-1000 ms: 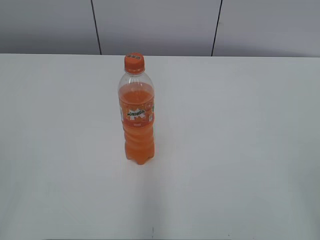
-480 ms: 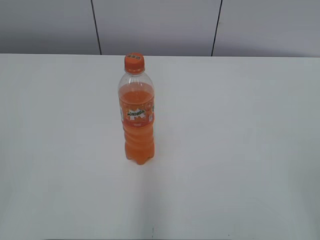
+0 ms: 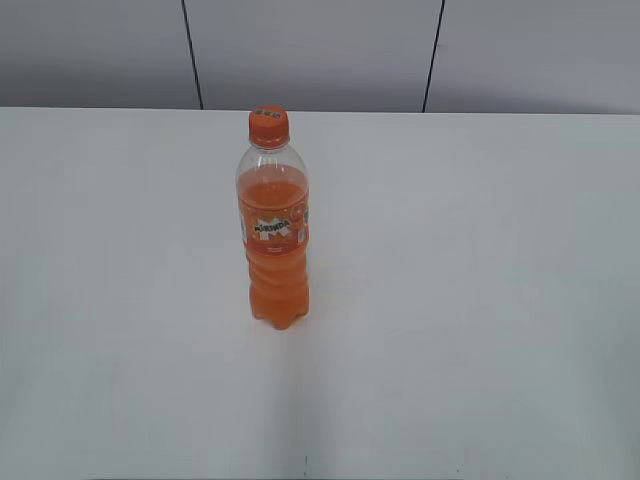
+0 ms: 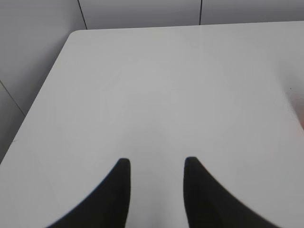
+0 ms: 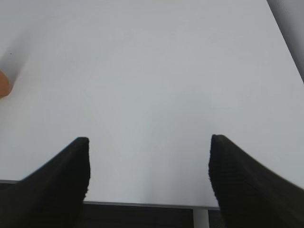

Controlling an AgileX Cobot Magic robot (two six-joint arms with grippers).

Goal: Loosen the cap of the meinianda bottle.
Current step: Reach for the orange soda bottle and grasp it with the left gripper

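The meinianda bottle (image 3: 275, 240) stands upright on the white table (image 3: 480, 260), left of the middle, nearly full of orange drink with an orange label band. Its orange cap (image 3: 268, 125) sits on top. Neither gripper shows in the exterior view. In the left wrist view my left gripper (image 4: 154, 164) is open and empty over bare table. In the right wrist view my right gripper (image 5: 148, 142) is wide open and empty near the table's front edge; an orange bit of the bottle (image 5: 4, 83) shows at the left border.
A grey panelled wall (image 3: 320, 50) stands behind the table. The table's left edge and corner (image 4: 71, 35) show in the left wrist view. Its front edge (image 5: 142, 205) shows in the right wrist view.
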